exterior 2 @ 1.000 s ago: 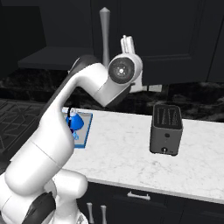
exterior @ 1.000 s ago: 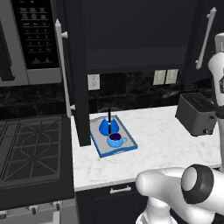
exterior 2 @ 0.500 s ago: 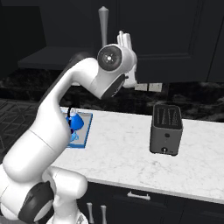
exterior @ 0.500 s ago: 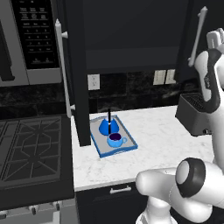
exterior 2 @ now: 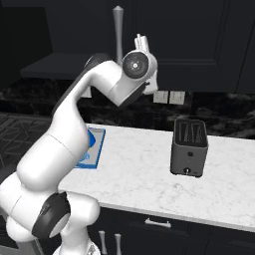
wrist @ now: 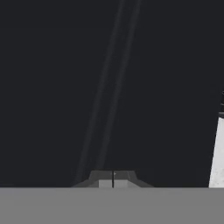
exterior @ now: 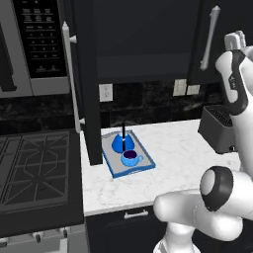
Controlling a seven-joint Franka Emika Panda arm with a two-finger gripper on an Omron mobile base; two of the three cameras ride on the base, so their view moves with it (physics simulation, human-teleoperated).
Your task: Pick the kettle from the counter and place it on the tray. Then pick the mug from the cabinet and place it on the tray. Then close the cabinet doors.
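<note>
Kettle (exterior: 122,142) and mug (exterior: 130,158) both sit on the tray (exterior: 144,168) near the tabletop's (exterior: 183,148) left edge. Claw (wrist: 113,179), pinched together and empty, is raised against the right cabinet door (exterior: 225,29), likely to push it shut; left door (exterior: 85,79) stands open.

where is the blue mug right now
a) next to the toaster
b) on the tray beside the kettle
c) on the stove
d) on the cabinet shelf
b: the mug sits on the tray, just in front of the kettle, on the counter.
</note>
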